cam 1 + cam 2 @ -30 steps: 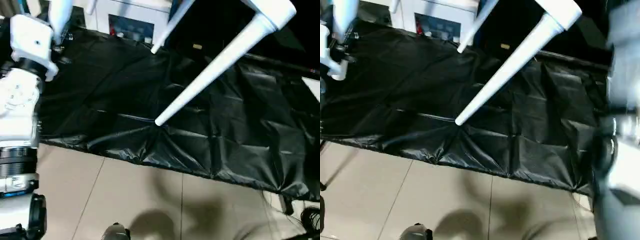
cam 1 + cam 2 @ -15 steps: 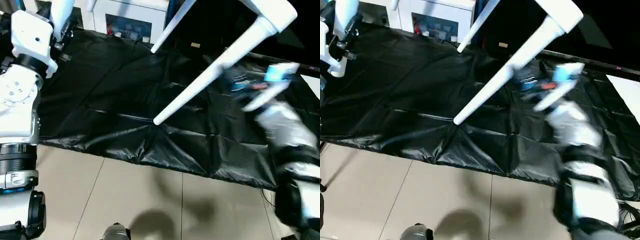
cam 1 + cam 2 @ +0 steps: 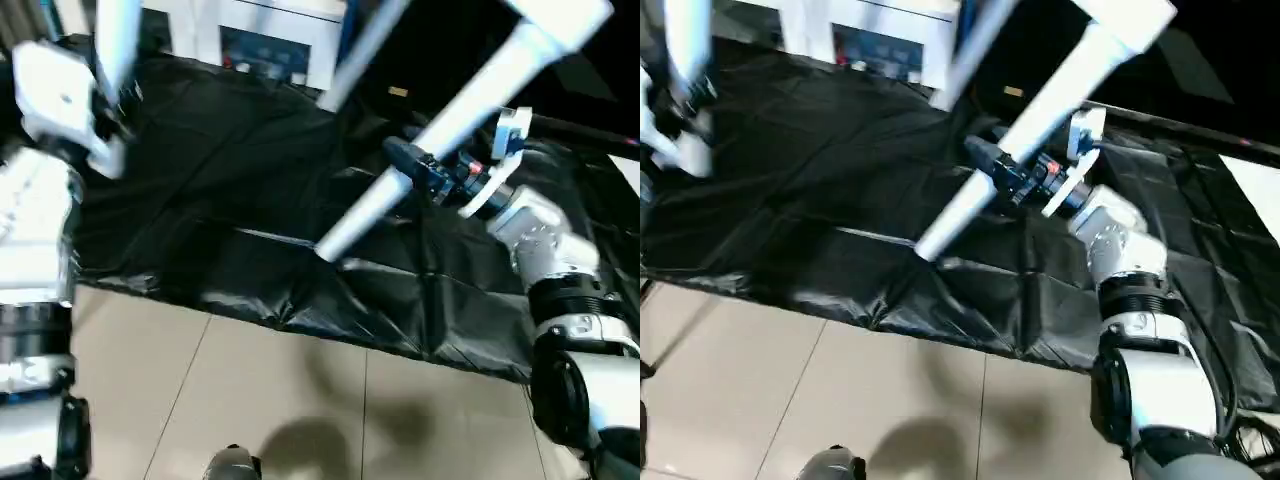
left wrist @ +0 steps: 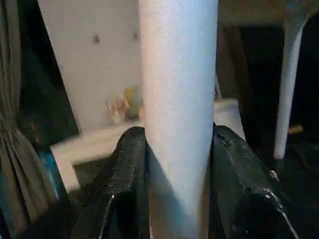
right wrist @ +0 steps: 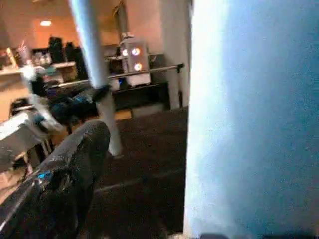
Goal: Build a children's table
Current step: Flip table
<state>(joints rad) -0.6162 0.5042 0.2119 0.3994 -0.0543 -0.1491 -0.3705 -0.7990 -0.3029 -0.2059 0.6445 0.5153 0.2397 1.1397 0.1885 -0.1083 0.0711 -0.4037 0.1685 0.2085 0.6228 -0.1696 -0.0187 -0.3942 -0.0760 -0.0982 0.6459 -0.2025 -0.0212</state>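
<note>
The white children's table is held in the air, with a corner of its top (image 3: 562,14) at the upper right and its tube legs pointing down. My left gripper (image 4: 177,137) is shut on one leg (image 4: 178,99); a black finger (image 4: 124,184) presses on each side of it. That leg (image 3: 117,35) rises at the far left. A long leg (image 3: 430,140) slants down over the black sheet. My right gripper (image 3: 398,157) stands open right at this leg. One right finger (image 5: 70,169) shows beside the leg (image 5: 249,119); the other finger is hidden.
A black plastic sheet (image 3: 240,180) covers a low work surface, with tiled floor (image 3: 250,400) in front of it. A white glass-doored cabinet (image 3: 265,40) stands behind. Another table leg (image 3: 362,48) hangs near the cabinet. Cables (image 3: 1252,440) lie at the lower right.
My right arm has swung in from the right edge and brought its open gripper up to the long slanting leg. The left gripper keeps its hold on its leg.
</note>
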